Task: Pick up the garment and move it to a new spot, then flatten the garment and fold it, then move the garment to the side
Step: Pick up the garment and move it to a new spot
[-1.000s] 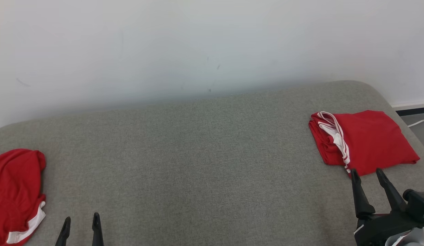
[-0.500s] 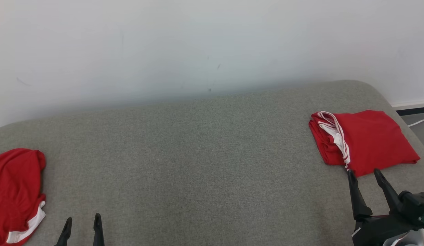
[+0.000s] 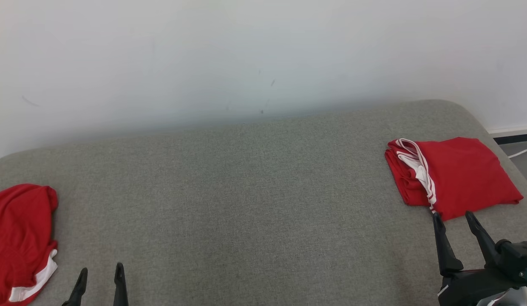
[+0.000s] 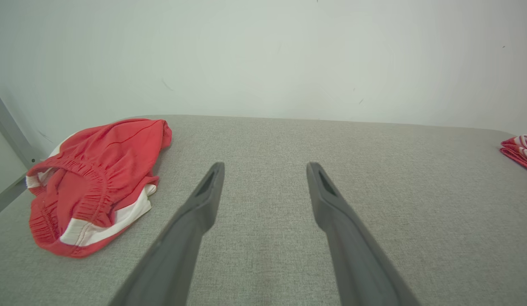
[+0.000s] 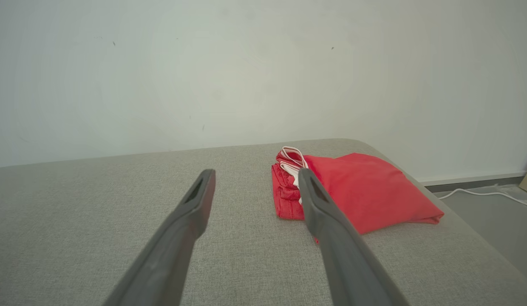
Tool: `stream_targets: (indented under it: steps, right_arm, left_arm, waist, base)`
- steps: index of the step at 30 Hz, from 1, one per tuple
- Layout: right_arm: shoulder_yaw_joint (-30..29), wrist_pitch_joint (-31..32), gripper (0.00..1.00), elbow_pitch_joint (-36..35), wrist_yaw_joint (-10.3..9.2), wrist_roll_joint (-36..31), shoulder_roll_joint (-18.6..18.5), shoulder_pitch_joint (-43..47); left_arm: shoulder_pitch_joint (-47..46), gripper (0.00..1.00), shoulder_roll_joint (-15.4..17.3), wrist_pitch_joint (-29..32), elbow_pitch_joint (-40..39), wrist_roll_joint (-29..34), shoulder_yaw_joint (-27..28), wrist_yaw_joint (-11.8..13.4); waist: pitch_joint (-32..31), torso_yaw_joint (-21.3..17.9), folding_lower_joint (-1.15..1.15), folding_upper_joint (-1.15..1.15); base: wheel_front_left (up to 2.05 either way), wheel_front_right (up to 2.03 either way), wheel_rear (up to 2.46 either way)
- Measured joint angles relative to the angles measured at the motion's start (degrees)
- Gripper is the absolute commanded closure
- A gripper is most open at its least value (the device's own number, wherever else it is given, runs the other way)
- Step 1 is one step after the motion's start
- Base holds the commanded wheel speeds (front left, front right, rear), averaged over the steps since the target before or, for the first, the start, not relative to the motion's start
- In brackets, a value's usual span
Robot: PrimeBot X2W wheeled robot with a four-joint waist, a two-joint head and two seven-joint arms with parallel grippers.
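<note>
A folded red garment with white stripes [image 3: 452, 176] [image 5: 357, 193] lies at the right end of the grey cushioned surface [image 3: 255, 191]. My right gripper [image 3: 452, 219] [image 5: 255, 180] hovers open just in front of it, nothing between its fingers. A second red garment with white trim [image 3: 19, 242] [image 4: 95, 182] lies crumpled at the left edge, elastic waistband showing. Near the front edge, to the right of that crumpled garment, my left gripper [image 3: 100, 272] [image 4: 265, 170] stands open and holds nothing. A sliver of the folded garment [image 4: 520, 148] shows at the right edge of the left wrist view.
A white wall [image 3: 246, 55] rises right behind the surface. Past its rounded right end lie bare floor and a white cable [image 3: 520, 152] [image 5: 480, 193]. A grey metal frame [image 4: 8, 140] stands beyond the left end. Bare grey surface stretches between the two garments.
My right gripper has stayed just in front of the folded garment. The left gripper and both garments have stayed put.
</note>
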Motion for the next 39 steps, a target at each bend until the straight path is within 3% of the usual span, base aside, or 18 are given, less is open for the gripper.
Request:
stream_targets:
  steps: [39]
  right_arm:
    - [-1.20, 0.99, 0.00, -0.97, 0.00, -1.93, 0.81, 0.14]
  left_arm:
    - [1.05, 0.00, -0.87, 3.20, -2.20, 1.59, 0.80, 0.01]
  waist:
    - [0.21, 0.11, 0.00, 0.00]
  base:
    - [0.00, 0.00, 0.00]
